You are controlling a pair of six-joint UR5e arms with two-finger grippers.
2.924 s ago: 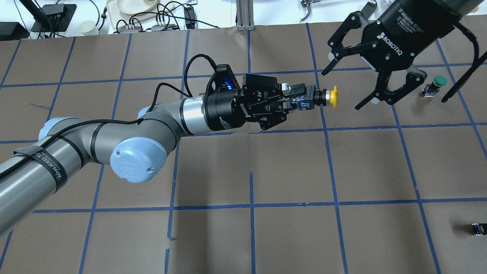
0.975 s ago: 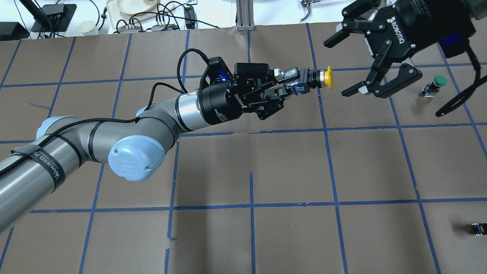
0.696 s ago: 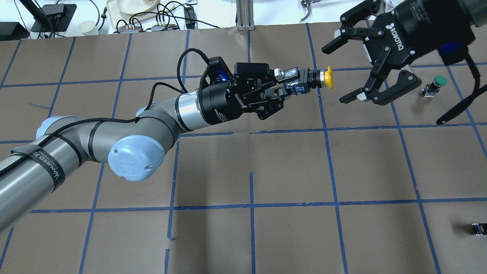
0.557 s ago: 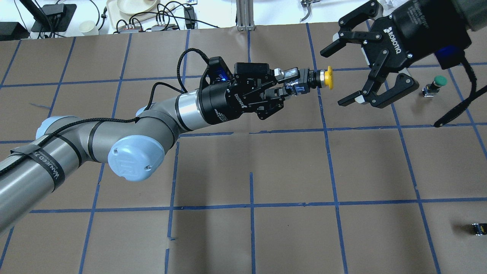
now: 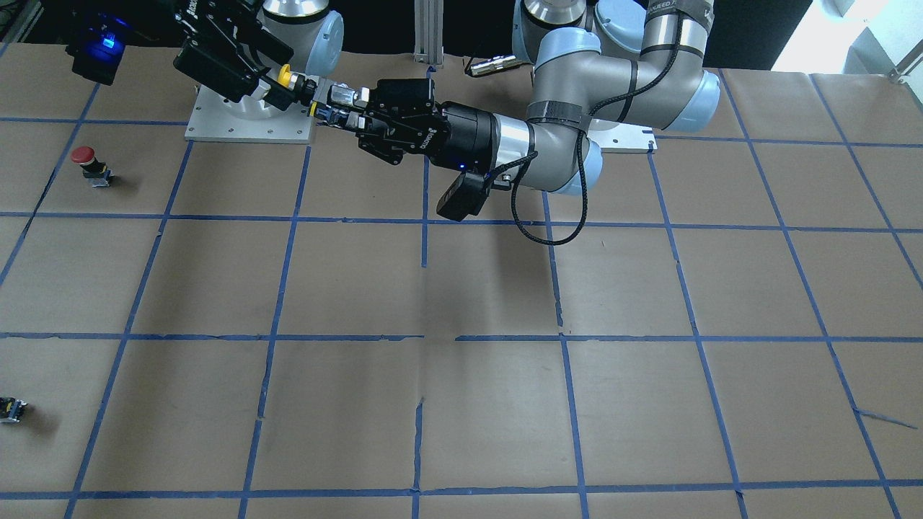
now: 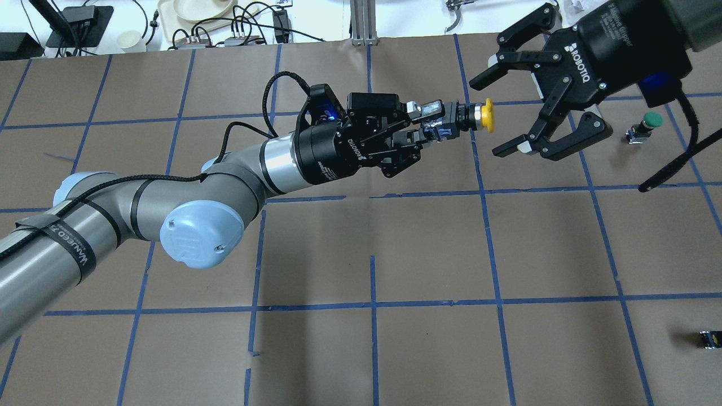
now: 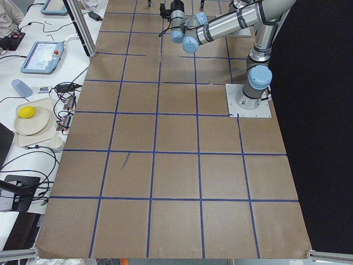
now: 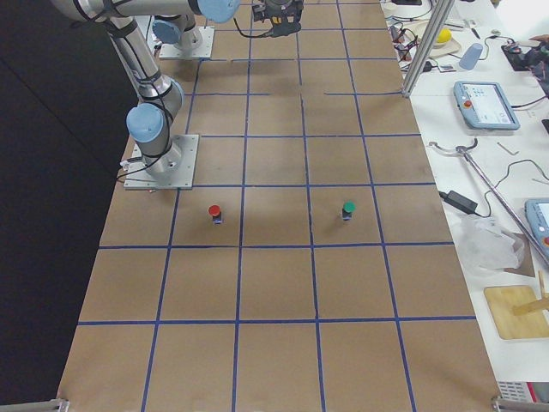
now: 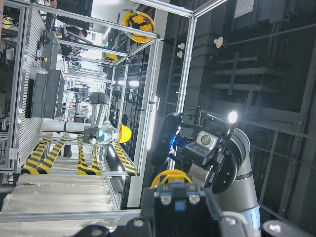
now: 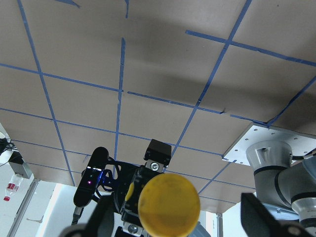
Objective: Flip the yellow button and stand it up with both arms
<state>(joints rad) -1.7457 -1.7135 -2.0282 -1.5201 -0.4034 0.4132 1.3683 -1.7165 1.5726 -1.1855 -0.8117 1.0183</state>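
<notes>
Jutting from left hand (image 6: 437,121), yellow button (image 6: 475,115) faces the spread right hand (image 6: 489,117).

The yellow button (image 6: 486,107) we saw had a plain bright yellow cap on a black and grey body. The left gripper (image 6: 434,120) and right gripper (image 6: 484,119) beside it were matt black, the right one lettered in white. Beneath the yellow button the table (image 6: 428,248) was brown paper ruled into squares by blue tape, the left arm (image 6: 169,197) behind it was silver-grey with pale blue joint caps, and right of it in the overhead view the green-capped button (image 6: 652,119) had a dark body.
</notes>
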